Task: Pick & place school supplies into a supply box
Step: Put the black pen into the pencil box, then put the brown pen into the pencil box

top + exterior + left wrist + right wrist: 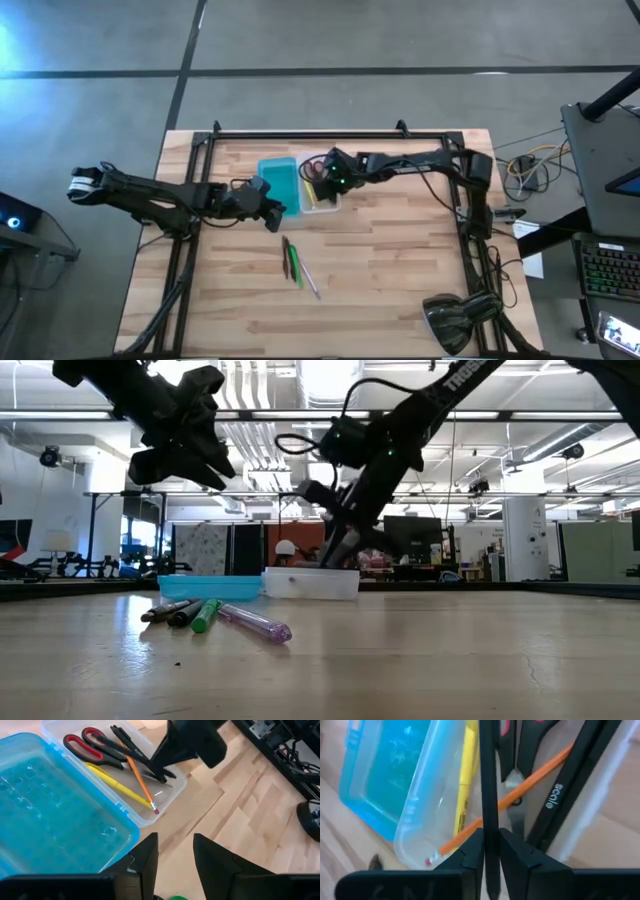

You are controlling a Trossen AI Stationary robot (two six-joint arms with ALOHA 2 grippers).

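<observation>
The supply box lies open at the table's far middle, its teal lid half beside its clear tray half. The tray holds red-handled scissors, a yellow pen, an orange pencil and a black stick marked "scale". My right gripper hangs over the tray, shut on a thin black pen. My left gripper is open in the air next to the lid's near corner. Brown and green pens and a pale pen lie flat on the table. My right gripper pinches the thin black pen near one end between the two fingers. It comes from above, slanting down from the table's right, and the fingers lie across the pen. The pen is roughly level above the tray, over the scissors and pencil.
A black frame rail runs along the table's far edge, with side rails down both sides. A dark lamp-like object sits at the near right corner. Bare wood lies right of the loose pens.
</observation>
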